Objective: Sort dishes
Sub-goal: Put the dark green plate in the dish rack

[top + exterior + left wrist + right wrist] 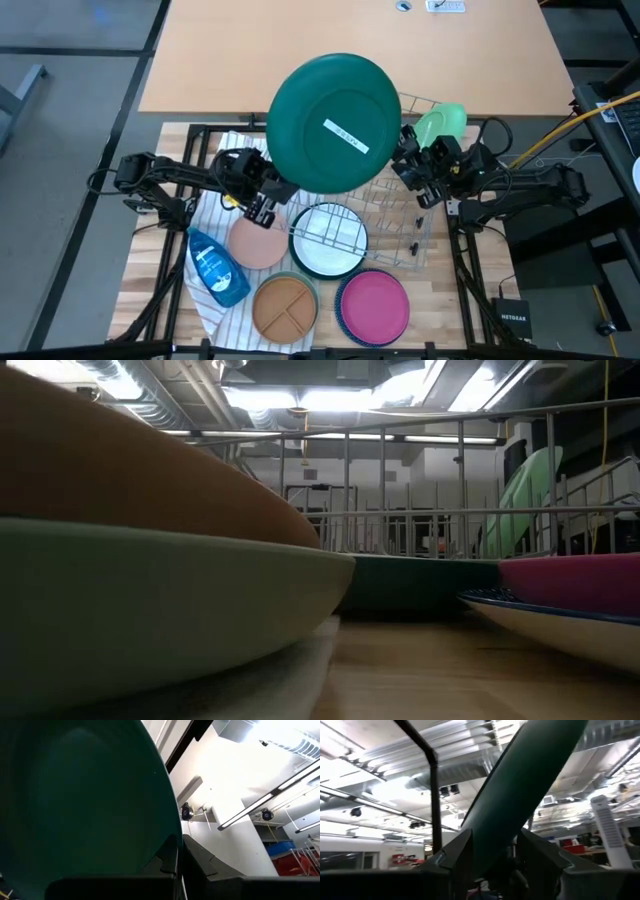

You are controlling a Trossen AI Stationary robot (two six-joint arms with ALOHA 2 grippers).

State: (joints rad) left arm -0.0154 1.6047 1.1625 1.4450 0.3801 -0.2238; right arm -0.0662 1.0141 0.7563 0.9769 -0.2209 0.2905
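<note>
**Ana:** Nearest the table's front edge, what lies there?

**Ben:** A tan divided plate (pixel 285 305) on a sage dish, and a magenta plate (pixel 374 305) beside it. Just behind sit a peach plate (pixel 258 242) and a white plate (pixel 328 238) under the grey wire rack (pixel 395 215). A blue soap bottle (pixel 215 265) rests on the striped cloth (pixel 215 310).

**Ana:** And the dish in hand?

**Ben:** The dark green plate (pixel 335 122) is raised high above the rack, underside facing the overhead camera, a white label on it. The left gripper (pixel 262 188) is clamped tight on its rim at one side. The right gripper (pixel 492 851) has its fingers (pixel 459 851) standing on either side of the opposite rim, jaws fairly wide; whether they actually press the plate cannot be told.

**Ana:** How does it handle, do you think?

**Ben:** Probably light and stiff, smooth plastic, so slippery rather than fragile. The rim is the only sensible hold: thin enough for the fingers, and the raised lip should stop sliding. A broad plate pinched at one edge likely swings, so the second grip should go well over the lip.

**Ana:** Farthest back?

**Ben:** A light green plate (pixel 441 124) stands upright in the rack's far end.
</note>
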